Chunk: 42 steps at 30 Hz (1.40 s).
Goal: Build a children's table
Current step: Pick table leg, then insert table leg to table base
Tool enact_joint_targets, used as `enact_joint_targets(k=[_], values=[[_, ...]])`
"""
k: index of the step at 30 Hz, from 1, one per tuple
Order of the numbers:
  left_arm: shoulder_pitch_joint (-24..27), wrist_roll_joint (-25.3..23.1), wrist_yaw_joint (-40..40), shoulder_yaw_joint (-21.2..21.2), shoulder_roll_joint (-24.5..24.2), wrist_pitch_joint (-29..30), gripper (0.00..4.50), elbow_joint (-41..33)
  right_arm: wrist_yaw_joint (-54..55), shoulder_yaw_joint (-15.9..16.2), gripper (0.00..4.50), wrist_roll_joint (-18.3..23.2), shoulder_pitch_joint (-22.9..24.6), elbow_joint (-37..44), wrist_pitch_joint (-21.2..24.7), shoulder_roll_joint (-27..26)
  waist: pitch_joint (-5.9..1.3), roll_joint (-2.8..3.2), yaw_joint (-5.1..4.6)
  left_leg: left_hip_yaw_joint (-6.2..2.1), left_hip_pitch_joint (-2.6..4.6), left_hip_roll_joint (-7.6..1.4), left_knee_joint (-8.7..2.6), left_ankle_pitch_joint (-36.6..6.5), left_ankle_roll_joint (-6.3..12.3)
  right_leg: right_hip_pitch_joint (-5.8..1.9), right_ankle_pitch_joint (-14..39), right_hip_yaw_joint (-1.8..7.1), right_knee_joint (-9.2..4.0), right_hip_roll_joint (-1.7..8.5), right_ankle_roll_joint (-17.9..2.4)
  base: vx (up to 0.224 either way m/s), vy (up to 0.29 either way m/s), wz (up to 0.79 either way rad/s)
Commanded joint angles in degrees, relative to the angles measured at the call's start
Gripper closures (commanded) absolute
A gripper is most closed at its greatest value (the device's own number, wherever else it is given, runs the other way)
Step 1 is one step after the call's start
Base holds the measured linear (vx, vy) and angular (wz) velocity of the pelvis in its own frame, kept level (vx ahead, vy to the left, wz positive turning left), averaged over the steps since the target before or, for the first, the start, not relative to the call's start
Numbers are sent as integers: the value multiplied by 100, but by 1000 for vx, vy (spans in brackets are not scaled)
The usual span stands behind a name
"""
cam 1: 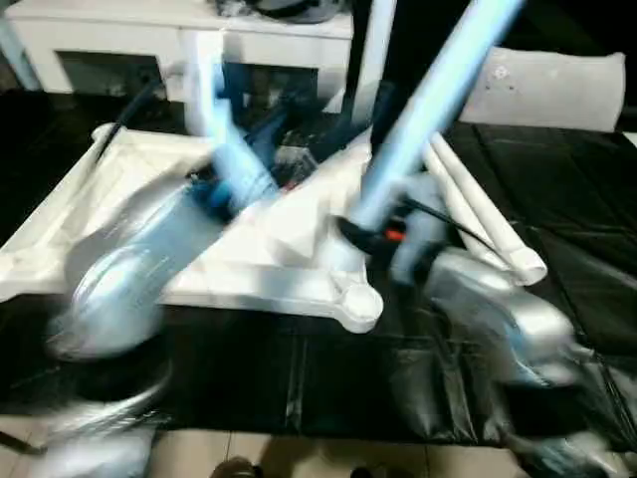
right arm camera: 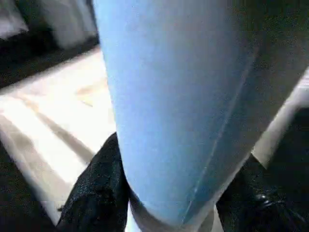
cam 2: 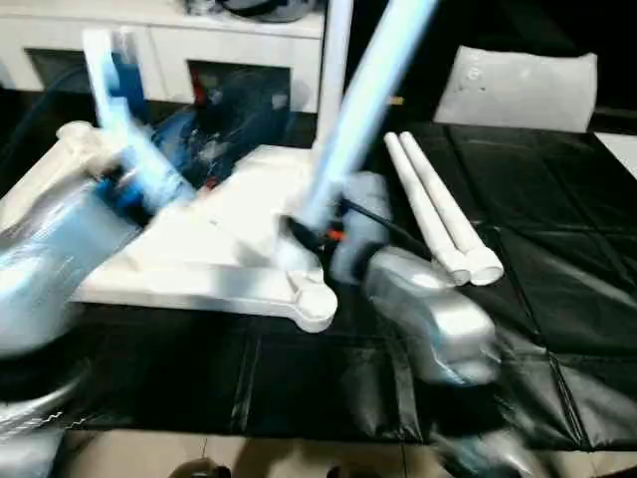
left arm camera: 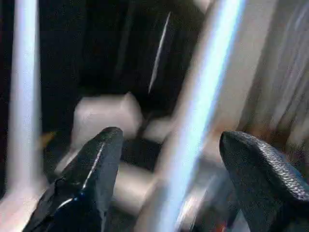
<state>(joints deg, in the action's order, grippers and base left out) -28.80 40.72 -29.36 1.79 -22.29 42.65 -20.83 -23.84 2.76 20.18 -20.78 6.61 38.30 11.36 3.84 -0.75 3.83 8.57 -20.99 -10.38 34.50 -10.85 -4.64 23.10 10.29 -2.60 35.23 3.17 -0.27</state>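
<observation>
My right pincer (cam 1: 360, 231) is pinching a leg (cam 1: 430, 105) near its thick end, holding it slanted above the near right corner of the table top (cam 1: 289, 234); the top lies underside up on the black surface (cam 1: 557, 199), its near corner socket (cam 1: 360, 307) empty. My left pincer (left arm camera: 169, 183) is spread wide, its fingers (left arm camera: 84, 179) apart with nothing between them, over the far left part of the top. One leg (cam 2: 333, 70) appears already seated, standing upright at the far edge; two spare legs (cam 2: 443, 214) lie side by side on the surface just right of the top. I judge the job barely begun: the held leg and both spares are not yet fitted.
</observation>
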Motion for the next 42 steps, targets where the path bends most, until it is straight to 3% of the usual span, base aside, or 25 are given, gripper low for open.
enact_joint_targets(k=[1,2,3,5,8,9,14,16,20,21,24,26,32,39,42], values=[[224,-701,-652,-716,-494,-247,94,54,81,-157,261,-96,84,249,26,72,-369,114,-45,-10,31,-145,-418,-874,-263,-284,1185,242,-387,295,-534,0,0,0],[224,-701,-652,-716,-494,-247,94,54,81,-157,261,-96,84,249,26,72,-368,116,-33,-17,35,-138,-419,-872,-236,-281,1172,236,-410,294,-561,0,0,0],[327,-918,-918,-1028,-755,-370,94,145,86,-198,261,-82,142,306,61,106,-353,120,-54,-15,33,-142,-429,-933,-240,-280,1162,236,-389,301,-665,0,0,0],[463,-1643,-1419,-1752,-1240,-954,112,547,110,-187,261,-57,290,438,106,185,-328,135,-54,-13,53,-151,-446,-1143,-213,-265,1403,244,-428,309,-680,0,0,0],[483,-2043,-1650,-2094,-1390,-1334,129,935,129,-148,261,-62,391,501,95,229,-313,139,-81,-13,54,-148,-463,-1246,-242,-267,1561,257,-443,322,-646,0,0,0],[460,-2180,-1716,-2203,-1411,-1472,134,1189,126,-89,261,-121,446,527,58,265,-303,180,-74,-13,53,-142,-461,-1243,-263,-259,1552,261,-451,328,-674,0,0,0],[462,-2442,-2346,-2482,-1501,-1864,171,1890,107,-13,261,-207,625,661,30,305,-303,184,-89,-14,53,-143,-466,-1311,-268,-267,1562,265,-453,350,-791,0,0,0],[336,-2601,-2645,-2681,-1543,-2113,192,2330,-10,16,261,-193,645,678,-86,334,-288,220,-90,-12,59,-158,-466,-1318,-244,-255,1513,269,-441,357,-898,0,0,0],[123,-2782,-2883,-2777,-1458,-2532,218,2939,-15,29,261,-150,660,728,-63,357,-283,225,-86,-11,56,-157,-466,-1305,-226,-268,1484,274,-440,371,-943,0,0,0],[53,-2859,-2987,-2796,-1425,-2684,218,3150,-15,37,261,-141,665,749,-54,360,-277,273,-87,-18,61,-162,-469,-1301,-243,-264,1450,274,-431,372,-958,0,0,0],[-104,-3047,-3247,-2871,-1398,-2968,256,3613,-45,55,261,-125,670,791,-32,369,-275,235,-98,-15,56,-158,-471,-1292,-232,-277,1381,278,-437,373,-975,0,0,0],[-171,-3092,-3327,-2865,-1371,-3060,275,3795,-82,71,261,-120,676,802,-18,388,-278,262,-88,-18,57,-168,-469,-1257,-237,-280,1376,282,-427,394,-1002,0,0,0],[-323,-3146,-3473,-2869,-1320,-3284,314,4181,-176,125,261,-121,691,828,-3,421,-259,247,-89,-13,55,-178,-478,-1279,-198,-275,1311,281,-431,399,-1107,0,0,0],[-648,-3368,-3927,-2855,-1133,-3823,372,4946,-264,193,261,-87,665,839,48,452,-244,231,-80,-12,74,-183,-491,-1387,-191,-259,1658,293,-484,420,-1009,0,0,0],[-767,-3526,-4029,-2954,-1113,-3980,395,5181,-295,221,261,-81,655,840,39,461,-252,236,-72,-23,69,-198,-499,-1366,-206,-263,1544,292,-467,429,-1041,0,0,0]])
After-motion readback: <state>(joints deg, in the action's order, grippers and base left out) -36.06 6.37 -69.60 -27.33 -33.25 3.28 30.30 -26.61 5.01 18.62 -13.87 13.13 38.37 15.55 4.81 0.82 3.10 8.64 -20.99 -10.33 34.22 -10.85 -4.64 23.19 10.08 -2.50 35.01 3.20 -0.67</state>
